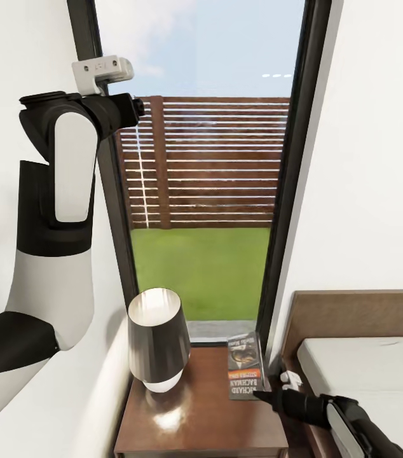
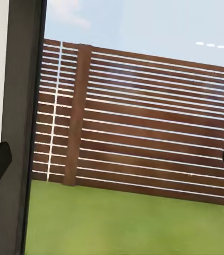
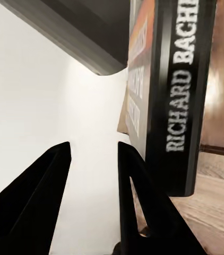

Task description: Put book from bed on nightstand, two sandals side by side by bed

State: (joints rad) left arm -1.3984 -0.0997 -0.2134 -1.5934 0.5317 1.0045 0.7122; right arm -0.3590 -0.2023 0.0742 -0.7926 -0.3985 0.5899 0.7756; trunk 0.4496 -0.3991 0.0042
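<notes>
Right gripper [image 1: 266,395], fingers parted and gripping nothing, is sitting beside the book [image 1: 245,367] lying on the nightstand [image 1: 189,426]; left gripper [image 2: 112,164] is hanging spread wide

Bright daylight enters through the window [image 1: 201,165]. Glare spot on the nightstand [image 1: 182,420]. Book [image 3: 170,90] lettering slightly blurred at close range.

Glossy dark wood nightstand [image 1: 189,420], lamp [image 1: 158,340] and book [image 1: 245,367] on top
</notes>
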